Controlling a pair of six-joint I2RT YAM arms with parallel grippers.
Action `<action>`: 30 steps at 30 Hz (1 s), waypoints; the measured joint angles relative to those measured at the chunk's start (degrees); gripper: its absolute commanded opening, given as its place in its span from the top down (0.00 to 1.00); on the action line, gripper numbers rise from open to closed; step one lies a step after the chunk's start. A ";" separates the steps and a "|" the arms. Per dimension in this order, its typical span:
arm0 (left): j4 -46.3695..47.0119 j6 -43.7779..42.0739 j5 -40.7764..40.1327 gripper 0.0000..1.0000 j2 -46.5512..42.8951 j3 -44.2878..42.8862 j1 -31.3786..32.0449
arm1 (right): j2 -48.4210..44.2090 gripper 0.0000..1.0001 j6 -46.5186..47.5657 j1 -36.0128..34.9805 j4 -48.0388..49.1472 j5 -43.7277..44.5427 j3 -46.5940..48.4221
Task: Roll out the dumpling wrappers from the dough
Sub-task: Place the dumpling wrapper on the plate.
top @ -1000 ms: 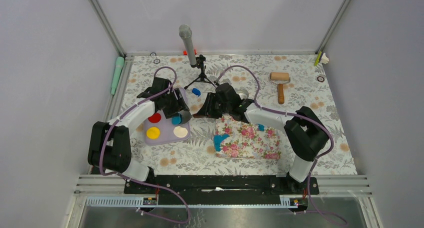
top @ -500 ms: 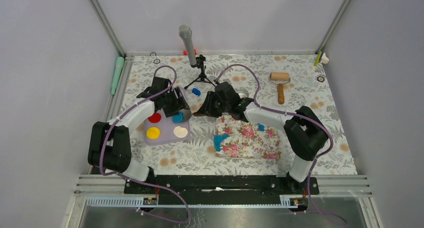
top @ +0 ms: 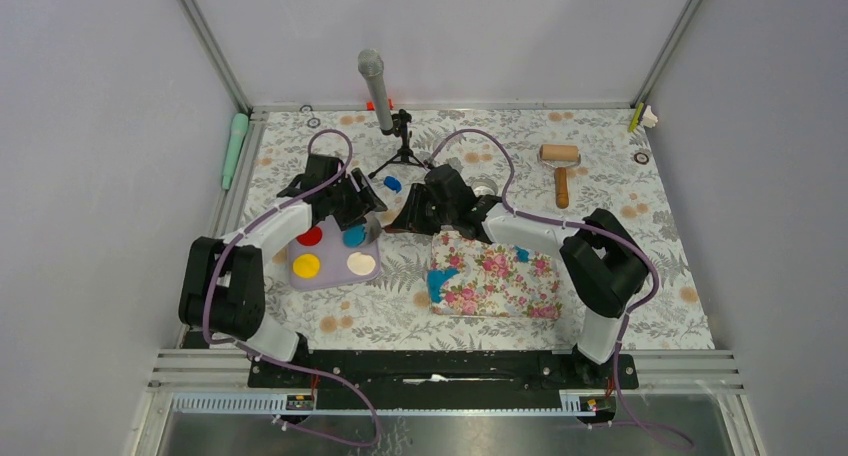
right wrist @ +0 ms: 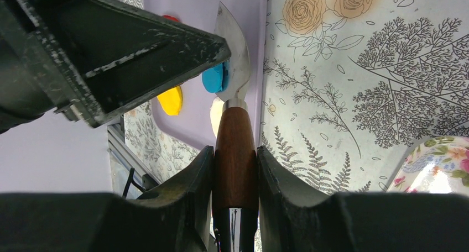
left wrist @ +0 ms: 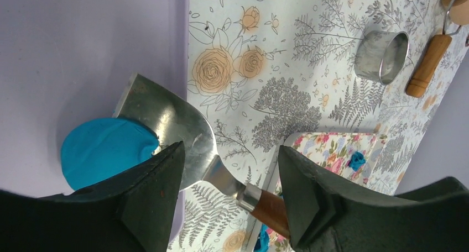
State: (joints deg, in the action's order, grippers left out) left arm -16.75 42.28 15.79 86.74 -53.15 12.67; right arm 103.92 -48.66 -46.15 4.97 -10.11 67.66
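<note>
One dumpling wrapper, a flat round blue disc, lies on the lavender tray. A metal spatula blade touches the disc's edge. My right gripper is shut on the spatula's wooden handle, and its blade reaches the wrapper. My left gripper hangs open above the blade and holds nothing. In the top view the left gripper and the right gripper face each other at the tray's back right corner. Blue dough lies on the floral pink mat, with a small lump further right.
Red, yellow and cream discs share the tray. A metal ring cutter and the wooden roller sit behind the mat. A microphone on its stand is at the back, with a small blue bit beside it.
My left gripper has drawn back from the tray, so more of the blue wrapper shows. The right gripper with the spatula has barely moved.
</note>
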 measured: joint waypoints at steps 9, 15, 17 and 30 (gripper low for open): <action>0.76 0.68 -1.38 0.36 5.20 -1.14 0.02 | 0.00 1.00 0.02 -0.04 -0.15 0.13 0.00; -1.57 0.59 -3.17 0.36 6.75 -2.43 0.13 | 0.00 1.00 0.02 -0.04 -1.25 0.20 0.00; -2.51 0.42 -3.89 0.36 6.75 -2.69 0.15 | 0.00 1.00 0.02 -0.07 -1.29 0.17 0.00; -5.18 -0.37 -6.16 0.36 6.75 -3.10 0.39 | 0.00 1.00 0.02 -0.35 -1.46 0.24 0.00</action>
State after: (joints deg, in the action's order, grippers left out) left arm -21.93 41.91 9.63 93.49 -56.25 13.06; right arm 103.92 -48.64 -46.50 3.51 -9.87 67.66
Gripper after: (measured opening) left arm 0.641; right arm 0.358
